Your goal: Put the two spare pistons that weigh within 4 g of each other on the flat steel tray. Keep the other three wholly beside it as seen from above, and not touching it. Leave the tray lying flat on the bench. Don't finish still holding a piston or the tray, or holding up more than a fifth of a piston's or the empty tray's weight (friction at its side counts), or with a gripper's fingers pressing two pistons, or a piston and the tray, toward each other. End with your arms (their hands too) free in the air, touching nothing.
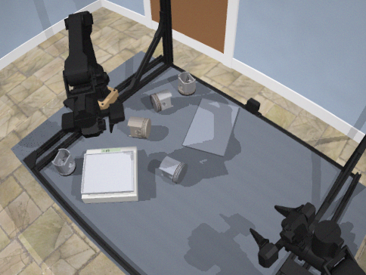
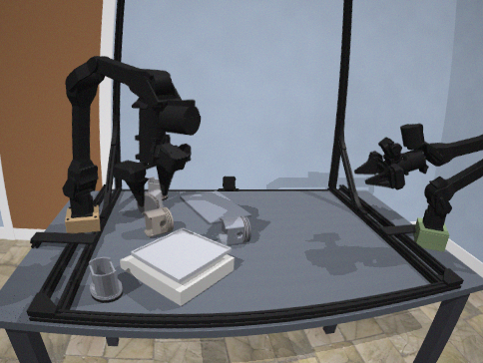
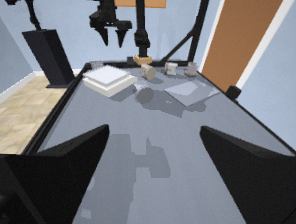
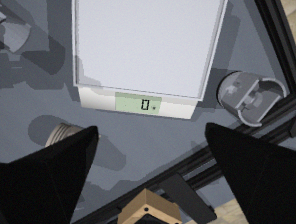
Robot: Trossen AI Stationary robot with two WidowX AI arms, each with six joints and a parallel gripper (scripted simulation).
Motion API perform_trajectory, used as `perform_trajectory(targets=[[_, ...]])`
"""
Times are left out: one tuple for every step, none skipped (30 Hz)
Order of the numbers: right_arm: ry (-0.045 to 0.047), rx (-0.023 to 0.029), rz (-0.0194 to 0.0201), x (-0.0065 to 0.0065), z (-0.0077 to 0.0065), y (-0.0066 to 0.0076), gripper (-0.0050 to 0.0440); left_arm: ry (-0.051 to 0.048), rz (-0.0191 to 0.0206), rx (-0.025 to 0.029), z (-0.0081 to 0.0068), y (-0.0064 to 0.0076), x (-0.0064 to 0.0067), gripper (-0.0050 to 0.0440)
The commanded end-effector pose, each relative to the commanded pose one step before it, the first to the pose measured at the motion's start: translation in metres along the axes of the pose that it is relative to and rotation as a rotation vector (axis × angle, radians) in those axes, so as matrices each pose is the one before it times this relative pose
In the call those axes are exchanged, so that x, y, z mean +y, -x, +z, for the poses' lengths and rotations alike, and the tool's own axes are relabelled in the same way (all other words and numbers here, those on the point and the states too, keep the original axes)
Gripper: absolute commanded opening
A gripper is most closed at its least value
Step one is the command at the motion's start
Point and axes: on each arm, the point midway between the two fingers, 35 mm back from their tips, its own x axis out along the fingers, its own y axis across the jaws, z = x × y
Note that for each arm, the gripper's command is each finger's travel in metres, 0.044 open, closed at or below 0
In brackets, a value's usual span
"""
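Note:
Steel tray (image 1: 224,132) (image 2: 200,203) (image 3: 187,97) lies flat, bare. Tan piston (image 1: 139,128) (image 2: 159,222) (image 3: 148,72) (image 4: 62,134) lies on its side near the scale. Grey piston (image 1: 172,170) (image 2: 235,230) (image 3: 145,93) (image 4: 14,34) lies between scale and tray. Another piston (image 1: 163,100) (image 3: 171,68) lies farther back; one (image 1: 187,84) (image 3: 191,69) stands near the tray's back corner. A fifth piston (image 1: 63,163) (image 2: 105,280) (image 4: 250,97) stands beside the scale. Right gripper (image 2: 153,203) (image 3: 113,44) (image 4: 152,129) is open above the bench by the tan piston. Left gripper (image 1: 264,218) (image 2: 355,177) (image 3: 154,128) is open, high up.
The white scale (image 1: 110,198) (image 2: 200,289) (image 3: 110,91) (image 4: 90,98) has a bare pan, and its display (image 4: 138,103) reads 0. Black frame rails edge the bench, with slanted braces at the posts. A small black block (image 1: 252,106) (image 2: 229,182) sits on the rail behind the tray.

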Motion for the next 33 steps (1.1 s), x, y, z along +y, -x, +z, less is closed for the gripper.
perform_trajectory(targets=[[-0.00567, 0.01629, -0.00290, -0.00023, 0.00143, -0.00159, 0.0378, 0.02604, 0.07010, 0.00077, -0.00038, -0.00071, 0.01933, 0.0440], [-0.00026, -0.00016, -0.00013, -0.00001, 0.00007, -0.00005, 0.0378, 0.00000, 0.00000, 0.00000, 0.00017, -0.00047, 0.00497, 0.0440], [-0.00023, -0.00035, -0.00011, -0.00001, 0.00007, -0.00005, 0.0378, 0.00914, 0.02505, 0.00000, 0.00001, -0.00004, 0.00500, 0.0440], [-0.00020, -0.00048, -0.00010, -0.00001, 0.00006, -0.00005, 0.0378, 0.00914, 0.02505, 0.00000, 0.00006, -0.00016, 0.00500, 0.0440], [0.00000, 0.00000, 0.00000, 0.00000, 0.00000, 0.00000, 0.0378, 0.00000, 0.00000, 0.00000, 0.00000, 0.00000, 0.00000, 0.0440], [0.00000, 0.00000, 0.00000, 0.00000, 0.00000, 0.00000, 0.0378, 0.00000, 0.00000, 0.00000, 0.00000, 0.00000, 0.00000, 0.0440], [-0.00014, -0.00058, -0.00007, -0.00001, -0.00002, -0.00005, 0.0378, 0.00914, 0.02505, 0.00000, 0.00011, -0.00029, 0.00499, 0.0440], [-0.00012, -0.00060, -0.00006, -0.00001, -0.00004, -0.00004, 0.0378, 0.00914, 0.02505, 0.00000, 0.00002, -0.00007, 0.00500, 0.0440], [-0.00011, -0.00061, -0.00005, -0.00001, -0.00006, -0.00004, 0.0378, 0.00914, 0.02505, 0.00000, 0.00007, -0.00019, 0.00500, 0.0440], [-0.00010, -0.00066, -0.00005, 0.00000, -0.00006, -0.00003, 0.0378, 0.00914, 0.02505, 0.00000, 0.00012, -0.00032, 0.00499, 0.0440], [0.02667, 0.00000, 0.00000, 0.00346, -0.00361, -0.00003, 0.0378, 0.00486, 0.01331, 0.00000, 0.00016, -0.00044, 0.00498, 0.0440], [0.02667, 0.00000, 0.00000, 0.00355, -0.00352, -0.00003, 0.0378, 0.00000, 0.00000, 0.00000, 0.00019, -0.00051, 0.00497, 0.0440], [0.02667, 0.00000, 0.00000, 0.00364, -0.00342, -0.00003, 0.0378, 0.00000, 0.00000, 0.00000, 0.00019, -0.00051, 0.00497, 0.0440], [0.02667, 0.00000, 0.00000, 0.00373, -0.00332, -0.00003, 0.0378, 0.00914, 0.02505, 0.00000, 0.00002, -0.00005, 0.00500, 0.0440], [0.02667, 0.00000, 0.00000, 0.00382, -0.00322, -0.00003, 0.0378, 0.00914, 0.02505, 0.00000, 0.00006, -0.00017, 0.00500, 0.0440], [0.02667, 0.00000, 0.00000, 0.00391, -0.00312, -0.00003, 0.0378, 0.00914, 0.02505, 0.00000, 0.00011, -0.00030, 0.00499, 0.0440], [0.02667, 0.00000, 0.00000, 0.00399, -0.00301, -0.00003, 0.0378, 0.00243, 0.00666, 0.00000, 0.00015, -0.00042, 0.00498, 0.0440], [0.02667, 0.00000, 0.00000, 0.00407, -0.00291, -0.00003, 0.0378, 0.00914, 0.02505, 0.00000, 0.00002, -0.00006, 0.00500, 0.0440], [0.02667, 0.00000, 0.00000, 0.00414, -0.00280, -0.00003, 0.0378, 0.00914, 0.02505, 0.00000, 0.00007, -0.00018, 0.00500, 0.0440], [0.02667, 0.00000, 0.00000, 0.00422, -0.00269, -0.00003, 0.0378, 0.00914, 0.02505, 0.00000, 0.00011, -0.00031, 0.00499, 0.0440], [0.02667, 0.00000, 0.00000, 0.00429, -0.00257, -0.00003, 0.0378, 0.00243, 0.00666, 0.00000, 0.00016, -0.00043, 0.00498, 0.0440], [0.00000, 0.00000, 0.00000, 0.00000, 0.00000, 0.00000, 0.0378, 0.00000, 0.00000, 0.00000, 0.00000, 0.00000, 0.00000, 0.0440], [0.00000, 0.00000, 0.00000, 0.00000, 0.00000, 0.00000, 0.0378, 0.00000, 0.00000, 0.00000, 0.00000, 0.00000, 0.00000, 0.0440], [0.02667, 0.00000, 0.00000, 0.00435, -0.00246, -0.00003, 0.0378, 0.00914, 0.02505, 0.00000, 0.00003, -0.00008, 0.00500, 0.0440], [0.02667, 0.00000, 0.00000, 0.00442, -0.00234, -0.00003, 0.0378, 0.00914, 0.02505, 0.00000, 0.00008, -0.00021, 0.00500, 0.0440], [0.02667, 0.00000, 0.00000, 0.00448, -0.00222, -0.00003, 0.0378, 0.00914, 0.02505, 0.00000, 0.00012, -0.00033, 0.00499, 0.0440], [0.02667, 0.00000, 0.00000, 0.00454, -0.00210, -0.00003, 0.0378, 0.00243, 0.00666, 0.00000, 0.00017, -0.00046, 0.00498, 0.0440], [0.02667, 0.00000, 0.00000, 0.00459, -0.00198, -0.00003, 0.0378, 0.00000, 0.00000, 0.00000, 0.00018, -0.00049, 0.00497, 0.0440], [0.02667, 0.00000, 0.00000, 0.00464, -0.00186, -0.00003, 0.0378, 0.00914, 0.02505, 0.00000, 0.00002, -0.00007, 0.00500, 0.0440], [0.02667, 0.00000, 0.00000, 0.00469, -0.00173, -0.00003, 0.0378, 0.00914, 0.02505, 0.00000, 0.00007, -0.00019, 0.00500, 0.0440], [0.02667, 0.00000, 0.00000, 0.00473, -0.00161, -0.00003, 0.0378, 0.00914, 0.02505, 0.00000, 0.00012, -0.00032, 0.00499, 0.0440], [0.02667, 0.00000, 0.00000, 0.00478, -0.00148, -0.00003, 0.0378, 0.00243, 0.00666, 0.00000, 0.00016, -0.00044, 0.00498, 0.0440], [0.02667, 0.00000, 0.00000, 0.00481, -0.00135, -0.00003, 0.0378, 0.00000, 0.00000, 0.00000, 0.00017, -0.00048, 0.00497, 0.0440]])
